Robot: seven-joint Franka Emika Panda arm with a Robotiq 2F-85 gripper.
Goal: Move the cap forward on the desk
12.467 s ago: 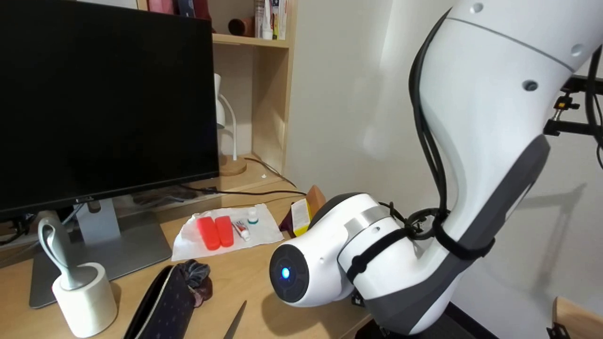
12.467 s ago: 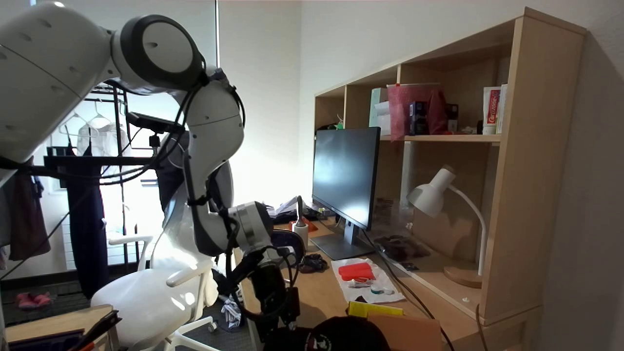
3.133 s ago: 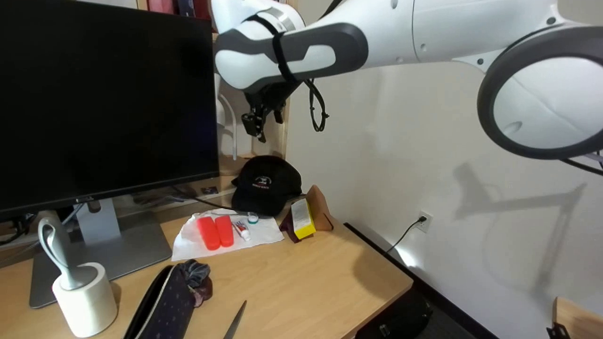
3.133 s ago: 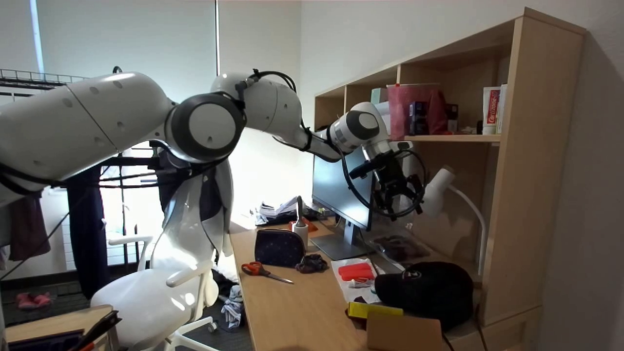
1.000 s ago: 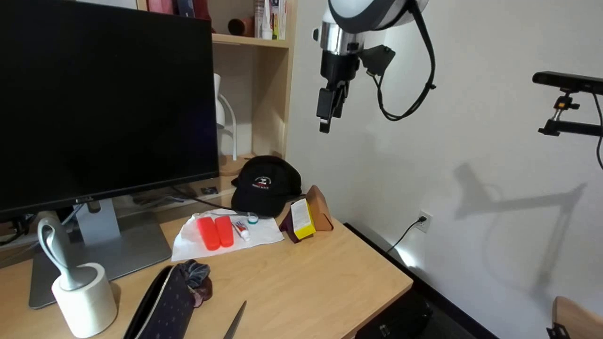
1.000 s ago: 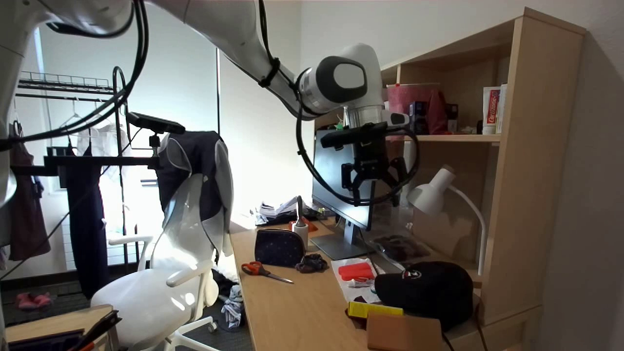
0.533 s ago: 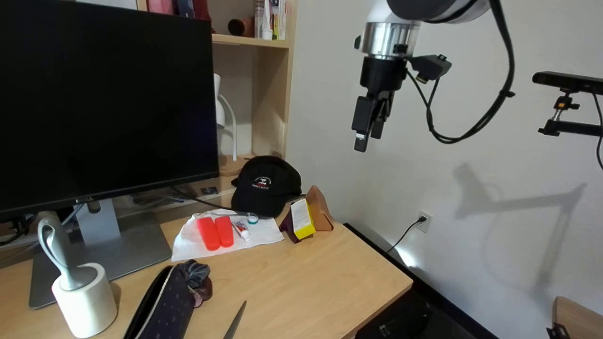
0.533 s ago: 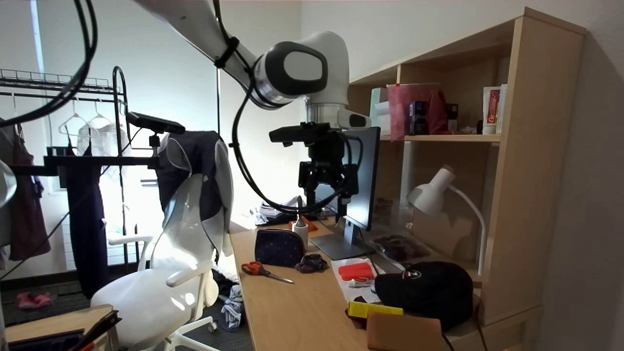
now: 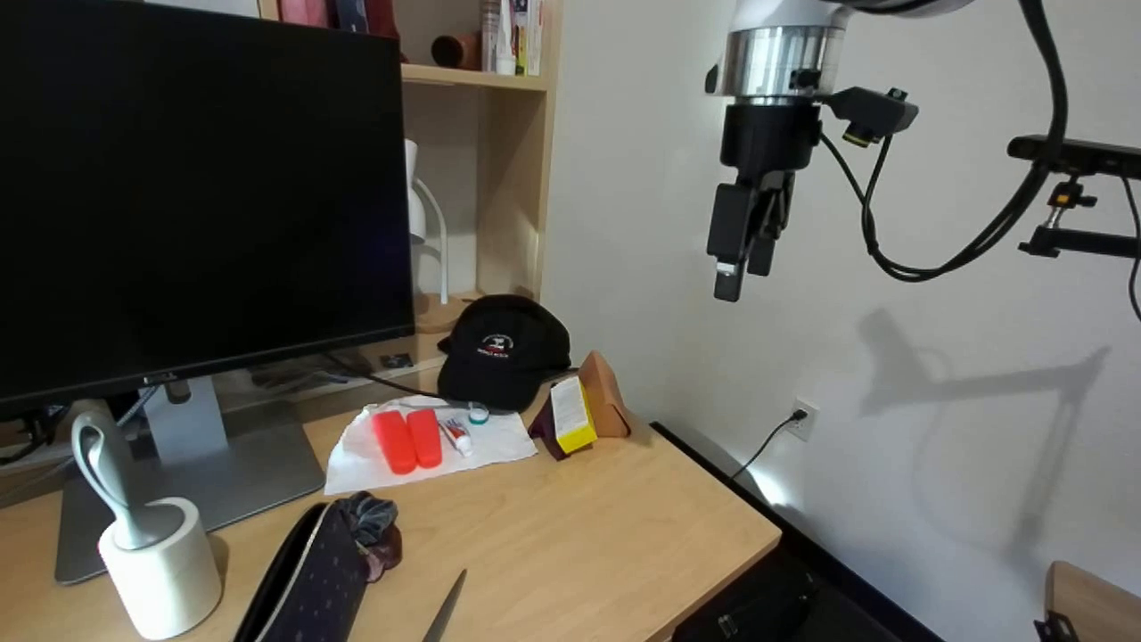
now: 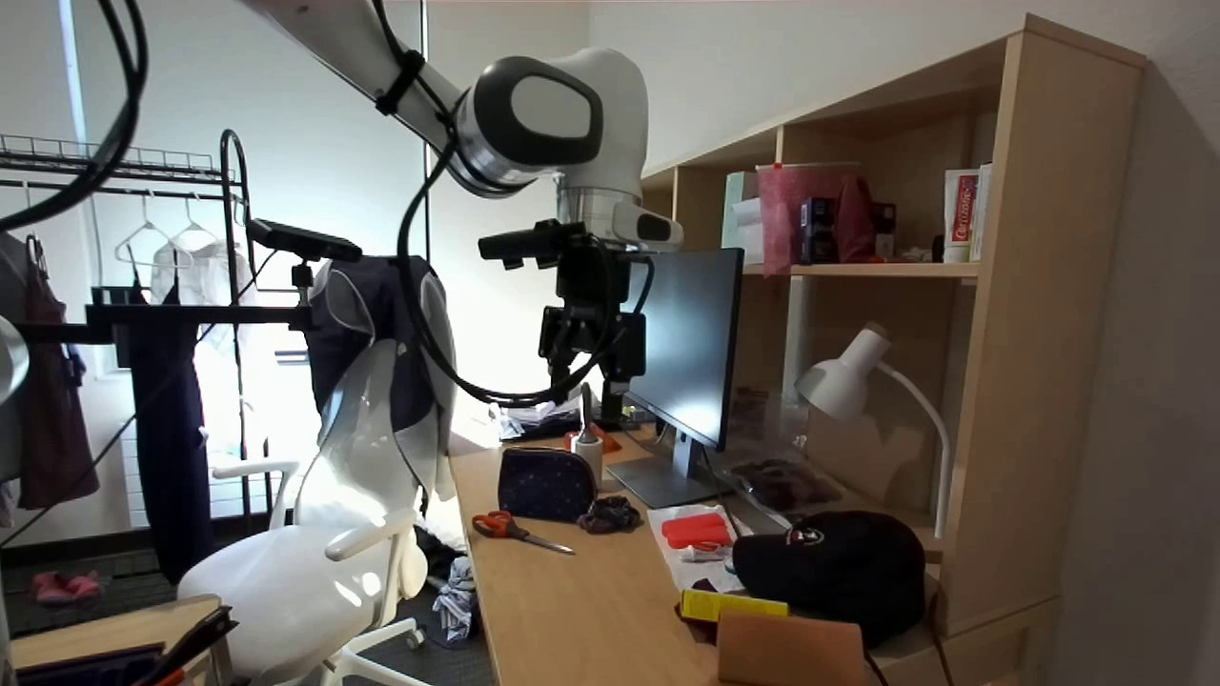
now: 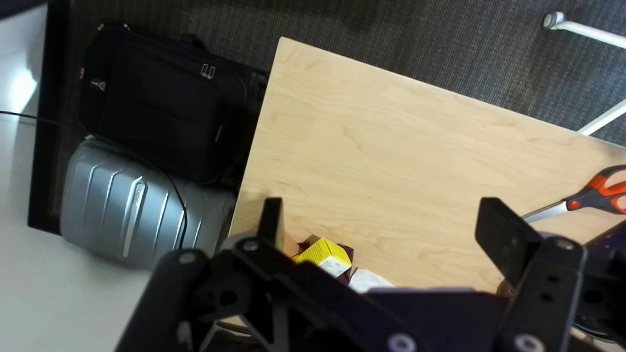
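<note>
The black cap (image 9: pixel 504 352), a small red-and-white emblem on its crown, rests at the back of the tan desk (image 9: pixel 579 526), close to the shelf and wall. In an exterior view the cap (image 10: pixel 839 576) lies behind a cardboard piece and yellow box, its brim toward the white paper. High above the desk and well apart from the cap hangs my gripper (image 9: pixel 745 275), pointing down. In the wrist view the gripper (image 11: pixel 381 205) has its fingers spread wide with nothing between them, over bare desk (image 11: pixel 391 146). I cannot make out the cap clearly there.
Around the cap stand a yellow box (image 9: pixel 570 415), white paper (image 9: pixel 481 450) with red cases, and a lamp (image 10: pixel 858 372). A monitor (image 9: pixel 205 196), dark pouch (image 10: pixel 545 484) and scissors (image 10: pixel 519 531) are farther along. Suitcases (image 11: pixel 146 195) stand beside the desk.
Some twelve seconds ago the cap was by the gripper, nearer the chair side; three seconds ago it lay at the back. My gripper has since drawn away from above it; the cap stays put.
</note>
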